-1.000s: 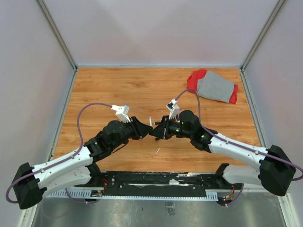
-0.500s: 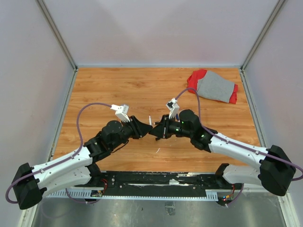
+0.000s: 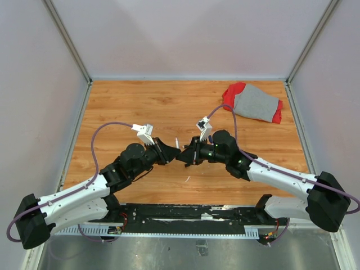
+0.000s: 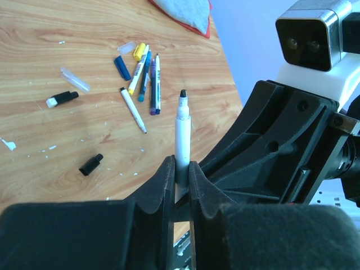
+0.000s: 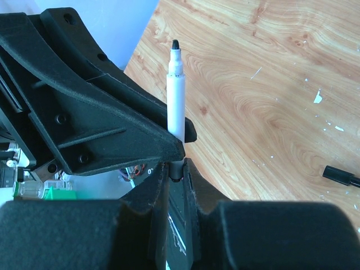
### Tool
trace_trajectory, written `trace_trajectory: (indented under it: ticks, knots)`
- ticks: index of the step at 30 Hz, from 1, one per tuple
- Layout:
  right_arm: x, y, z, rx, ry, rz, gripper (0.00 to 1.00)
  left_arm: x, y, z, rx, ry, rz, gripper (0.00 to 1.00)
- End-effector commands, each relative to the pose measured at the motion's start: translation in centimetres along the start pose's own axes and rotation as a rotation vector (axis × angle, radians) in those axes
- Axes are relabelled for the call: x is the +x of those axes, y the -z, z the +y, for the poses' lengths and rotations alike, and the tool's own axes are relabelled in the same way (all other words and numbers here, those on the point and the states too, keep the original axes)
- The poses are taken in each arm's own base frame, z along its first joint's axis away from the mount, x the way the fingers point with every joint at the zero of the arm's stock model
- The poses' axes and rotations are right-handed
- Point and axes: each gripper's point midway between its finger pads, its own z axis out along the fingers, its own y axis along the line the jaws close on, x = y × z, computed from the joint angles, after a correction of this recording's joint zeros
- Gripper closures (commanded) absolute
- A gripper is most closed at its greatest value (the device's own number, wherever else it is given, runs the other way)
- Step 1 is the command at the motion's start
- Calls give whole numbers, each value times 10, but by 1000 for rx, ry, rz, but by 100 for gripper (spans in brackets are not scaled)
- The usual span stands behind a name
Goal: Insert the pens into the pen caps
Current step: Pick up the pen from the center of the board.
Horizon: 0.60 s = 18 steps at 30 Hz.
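A white pen [image 4: 183, 132] with a bare black tip stands upright between the two grippers, above the middle of the table [image 3: 140, 107]. My left gripper [image 4: 180, 171] is shut on its barrel. My right gripper [image 5: 176, 169] is shut on the dark lower end of this same pen [image 5: 176, 101]. From above, the left gripper [image 3: 172, 156] and right gripper [image 3: 182, 157] meet nose to nose, with the pen [image 3: 176, 143] poking up between them. Several more pens [image 4: 143, 79] lie in a cluster on the wood. A black pen cap [image 4: 91, 164] and a blue cap [image 4: 122, 67] lie near them.
A red and grey cloth [image 3: 256, 102] lies at the back right corner. A clear cap [image 4: 75, 79], a black-and-white piece [image 4: 62, 99] and a white scrap [image 4: 8, 144] lie on the wood. Another black cap [image 5: 340, 176] lies to the right. Walls enclose three sides.
My left gripper's jaws have closed onto the pen barrel. Both grippers and the pen have hardly moved. The right gripper's hold is unchanged.
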Motion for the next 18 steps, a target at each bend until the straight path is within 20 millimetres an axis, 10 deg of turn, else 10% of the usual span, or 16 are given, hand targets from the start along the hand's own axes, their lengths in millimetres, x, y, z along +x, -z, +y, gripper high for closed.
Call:
trace_trajectory:
  ticks: [1, 18]
  knots:
    - [-14, 1, 20, -53, 51, -42, 93, 0, 3, -3, 13, -22, 2, 98]
    - [-2, 45, -39, 250, 214, -20, 36, 10, 13, 43, -279, -227, 162, 100]
